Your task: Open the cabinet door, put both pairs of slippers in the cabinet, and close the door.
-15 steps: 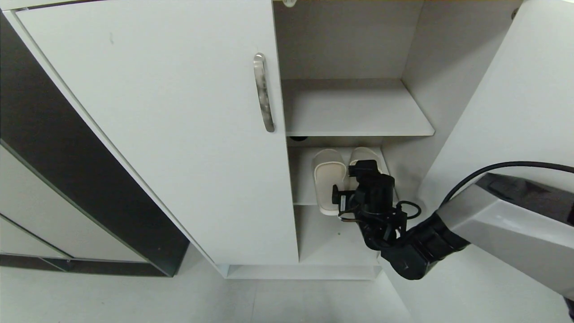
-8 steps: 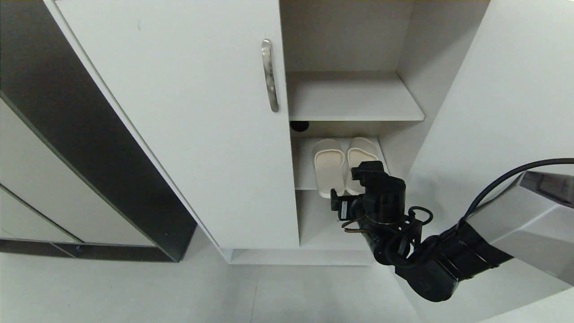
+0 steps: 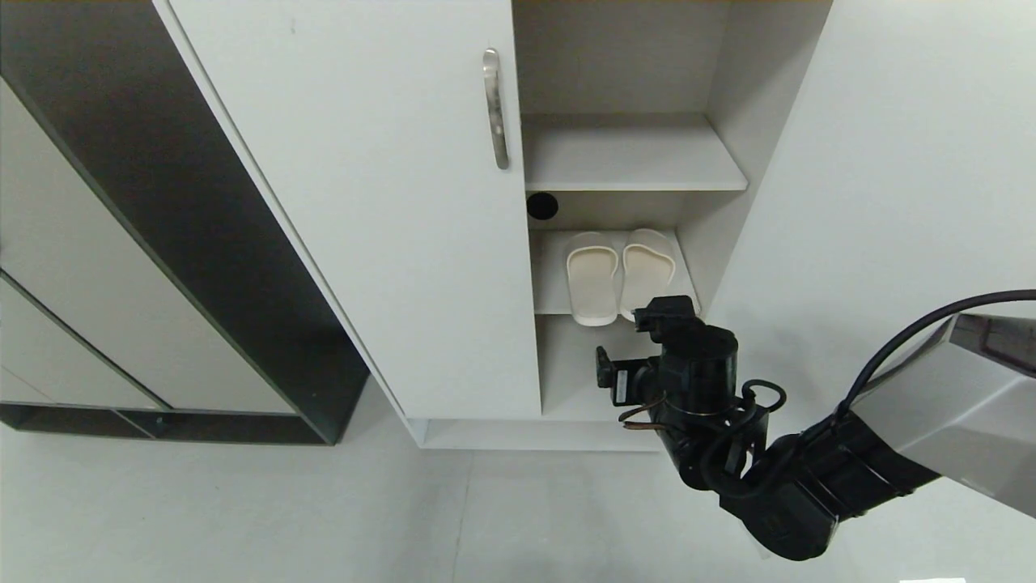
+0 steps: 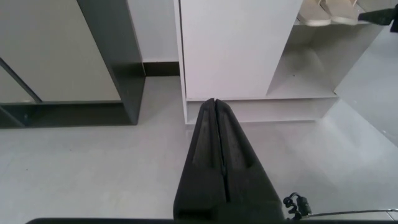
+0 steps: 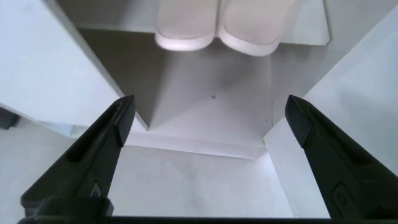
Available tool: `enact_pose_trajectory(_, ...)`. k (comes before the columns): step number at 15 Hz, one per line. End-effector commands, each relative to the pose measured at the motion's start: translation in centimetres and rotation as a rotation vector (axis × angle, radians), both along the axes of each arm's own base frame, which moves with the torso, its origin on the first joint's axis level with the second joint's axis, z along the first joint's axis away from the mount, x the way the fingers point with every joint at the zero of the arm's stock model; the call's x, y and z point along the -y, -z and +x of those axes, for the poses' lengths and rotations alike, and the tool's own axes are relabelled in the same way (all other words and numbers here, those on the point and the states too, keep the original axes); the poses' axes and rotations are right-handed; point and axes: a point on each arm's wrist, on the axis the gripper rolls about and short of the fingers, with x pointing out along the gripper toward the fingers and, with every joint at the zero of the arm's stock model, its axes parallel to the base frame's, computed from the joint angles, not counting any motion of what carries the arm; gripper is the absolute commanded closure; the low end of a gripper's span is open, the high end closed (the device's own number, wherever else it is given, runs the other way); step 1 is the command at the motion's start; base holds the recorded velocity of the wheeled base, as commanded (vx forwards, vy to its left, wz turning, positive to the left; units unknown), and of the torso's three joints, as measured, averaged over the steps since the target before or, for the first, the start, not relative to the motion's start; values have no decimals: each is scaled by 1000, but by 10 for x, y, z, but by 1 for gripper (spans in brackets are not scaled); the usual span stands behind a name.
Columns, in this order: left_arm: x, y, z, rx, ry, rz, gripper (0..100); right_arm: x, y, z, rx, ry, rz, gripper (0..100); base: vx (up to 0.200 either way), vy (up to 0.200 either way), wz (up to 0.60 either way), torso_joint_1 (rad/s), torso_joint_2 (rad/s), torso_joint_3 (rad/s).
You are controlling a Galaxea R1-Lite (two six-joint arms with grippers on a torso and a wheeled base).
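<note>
One pair of slippers (image 3: 592, 279) lies side by side on the middle shelf (image 3: 550, 275) of the cabinet (image 3: 631, 154). Toes point to the back and heels sit at the shelf's front edge. Their long axis runs front to back, in line with the right arm's approach. The right gripper (image 5: 209, 106) is spread wide and carries nothing. It sits in front of the bottom compartment (image 3: 583, 380), with the slippers ahead of it and higher. The open door (image 3: 874, 162) stands just beside this arm, on the robot's right, so the right arm is judged nearer to both slippers and door. The left gripper (image 4: 216, 102) has its fingers pressed together, empty, well apart over the floor (image 3: 243, 502) before the closed door (image 3: 364, 202). Against one second ago, the whole head view has shifted, so the camera has moved. The right gripper, then overlapping the right slipper, now overlaps only its heel. Judged: second pair still to go in.
</note>
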Motion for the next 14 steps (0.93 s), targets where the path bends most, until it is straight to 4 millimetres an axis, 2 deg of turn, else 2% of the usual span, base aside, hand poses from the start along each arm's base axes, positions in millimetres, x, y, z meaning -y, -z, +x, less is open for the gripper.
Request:
enact_pose_trajectory(1,0,0,0,0,-3,0,100,0,-1,-2,0,-5,0,0,0,0,0,0,0,0)
enact_pose_trajectory(11,0,0,0,0,1,1,100,2,0,-7,33,-17,-11,0,0,0,0,0,0,0)
enact_pose_trajectory(14,0,0,0,0,1,1,100,2,2,-10,36,-23,-28,0,0,0,0,-1,2,154)
